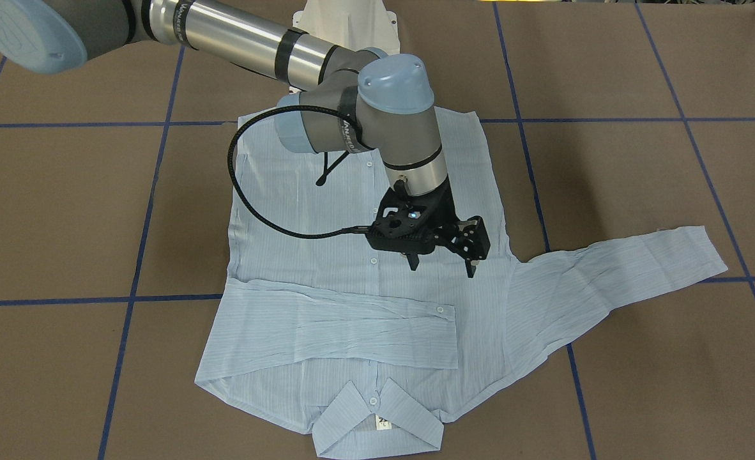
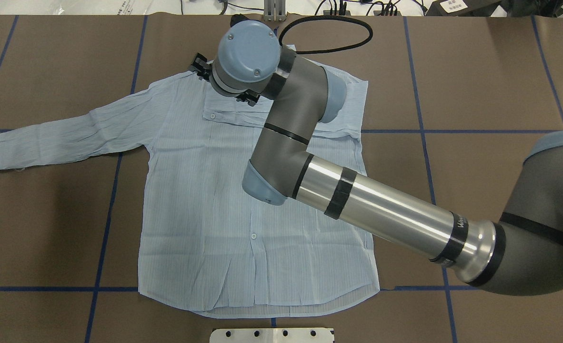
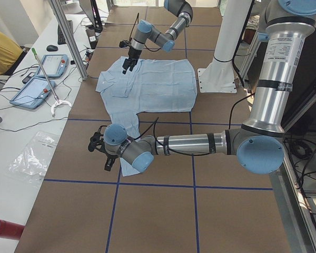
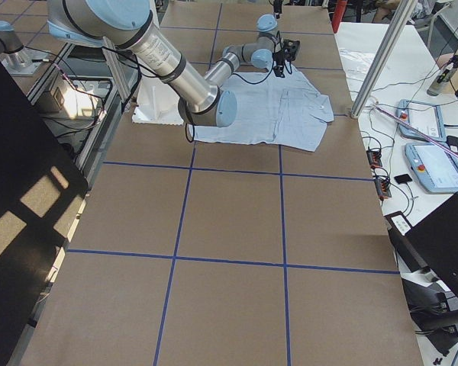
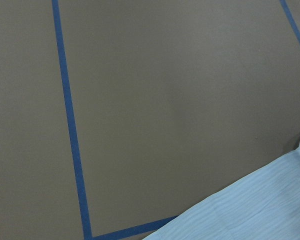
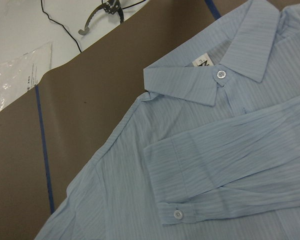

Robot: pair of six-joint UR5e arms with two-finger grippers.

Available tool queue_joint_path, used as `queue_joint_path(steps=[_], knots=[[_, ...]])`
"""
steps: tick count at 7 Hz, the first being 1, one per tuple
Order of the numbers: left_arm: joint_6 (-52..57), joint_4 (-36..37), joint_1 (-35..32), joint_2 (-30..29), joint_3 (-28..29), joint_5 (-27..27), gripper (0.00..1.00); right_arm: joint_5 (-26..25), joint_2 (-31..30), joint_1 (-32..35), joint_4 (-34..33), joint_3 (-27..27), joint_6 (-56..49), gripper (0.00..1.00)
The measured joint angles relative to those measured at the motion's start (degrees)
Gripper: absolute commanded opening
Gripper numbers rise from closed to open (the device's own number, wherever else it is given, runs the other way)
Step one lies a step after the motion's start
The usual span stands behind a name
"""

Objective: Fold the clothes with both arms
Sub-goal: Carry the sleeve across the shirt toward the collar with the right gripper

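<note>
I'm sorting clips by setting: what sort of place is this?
Likely a robotics lab: a taped-grid table, teach pendants on a side bench, and the right arm over a shirt.

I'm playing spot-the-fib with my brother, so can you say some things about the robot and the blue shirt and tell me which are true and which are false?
1. The shirt lies spread out on the table. True.
2. Both sleeves are folded over the chest. False: only the folded sleeve lies across it; the other sleeve sticks out sideways.
3. The right arm has its jaws pinching the shirt. False: the jaws stand open with no cloth between them.
4. A small label shows inside the collar. True.
5. The shirt is red. False: it is pale blue with fine stripes.
</note>
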Motion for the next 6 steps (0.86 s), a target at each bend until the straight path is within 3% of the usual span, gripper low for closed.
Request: queue_joint_path(steps=[2,6], knots=[[-7.79,-4.54,3.29,2.06,1.9,1.59,0.99,0.49,-5.59,0.59,-0.01,5.6,-0.07,0.96],[-15.4,-8.2,5.47,7.52,1.85,-2.7,0.99,0.61,-7.72,0.56,0.22,7.23,0.0,0.97]])
